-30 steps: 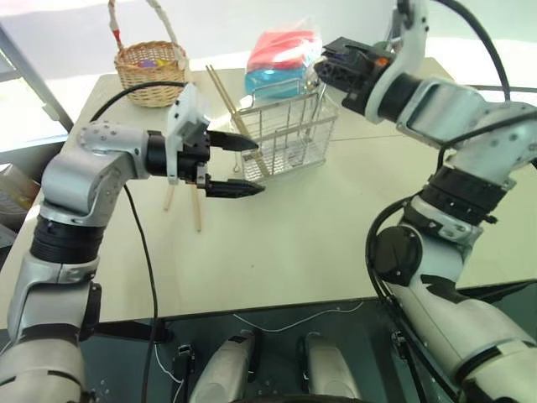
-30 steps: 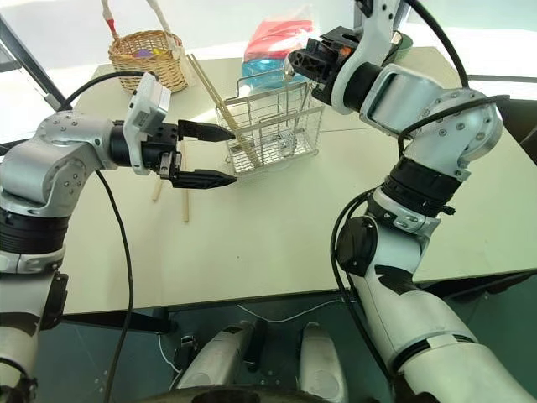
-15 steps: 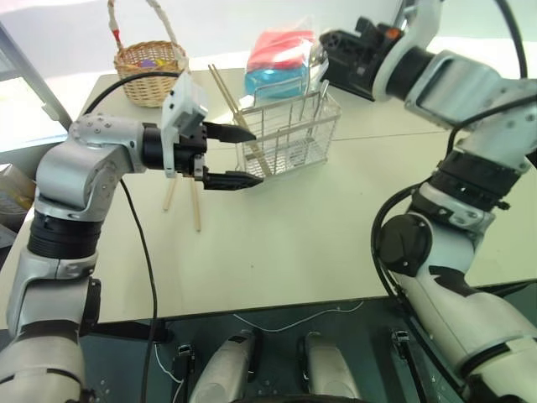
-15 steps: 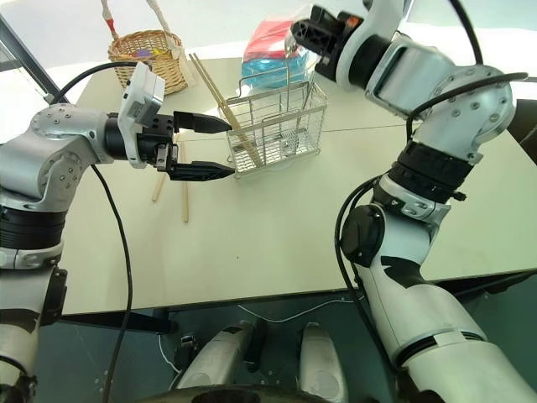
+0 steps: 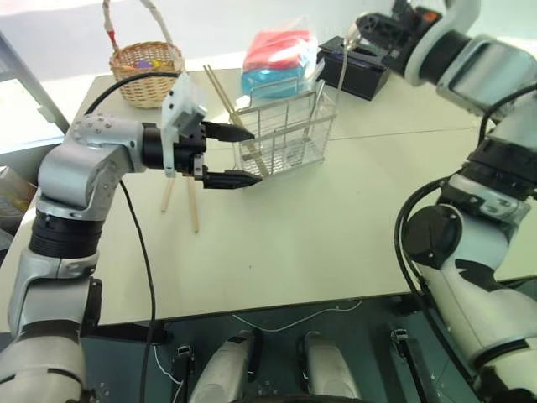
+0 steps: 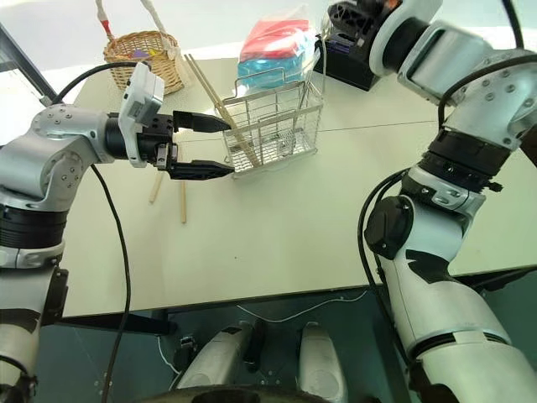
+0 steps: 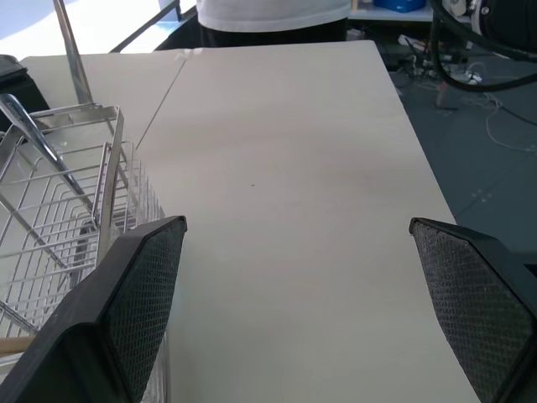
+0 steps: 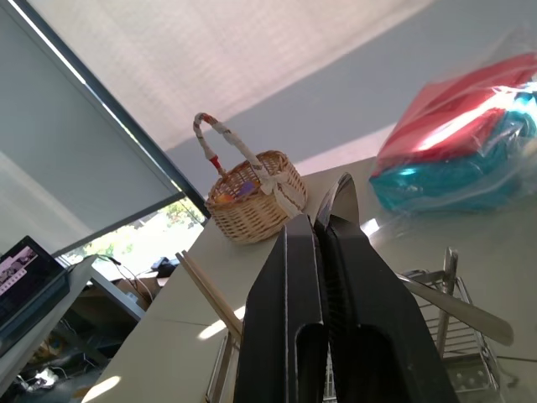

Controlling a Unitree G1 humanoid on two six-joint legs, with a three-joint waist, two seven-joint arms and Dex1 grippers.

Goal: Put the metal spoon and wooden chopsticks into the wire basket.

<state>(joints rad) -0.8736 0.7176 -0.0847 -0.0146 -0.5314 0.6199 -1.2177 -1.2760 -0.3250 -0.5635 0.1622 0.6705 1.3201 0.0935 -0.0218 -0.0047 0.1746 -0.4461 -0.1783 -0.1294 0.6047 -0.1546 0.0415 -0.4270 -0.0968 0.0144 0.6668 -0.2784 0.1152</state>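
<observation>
The wire basket (image 5: 289,126) stands on the table's far middle. Two wooden chopsticks (image 5: 225,96) lean in its left end, tops sticking out to the far left. The metal spoon (image 8: 457,311) hangs from my right gripper's fingertips, also visible as the spoon (image 7: 25,122). My left gripper (image 5: 254,156) is open and level at the basket's near-left corner, with nothing between its fingers (image 7: 143,311). My right gripper (image 5: 362,25) is shut on the metal spoon, high above and right of the basket; the wrist view shows it as the right gripper (image 8: 323,201).
Two more pale sticks (image 5: 195,210) lie on the table under my left arm. A wicker basket (image 5: 149,71) sits at the far left. A red and blue bagged pack (image 5: 281,59) and a black box (image 5: 361,75) stand behind the wire basket. A person (image 7: 273,13) stands at the table's edge.
My right gripper has risen and moved right, away from the wire basket's top right corner, staying shut. The left gripper has kept still and open.
</observation>
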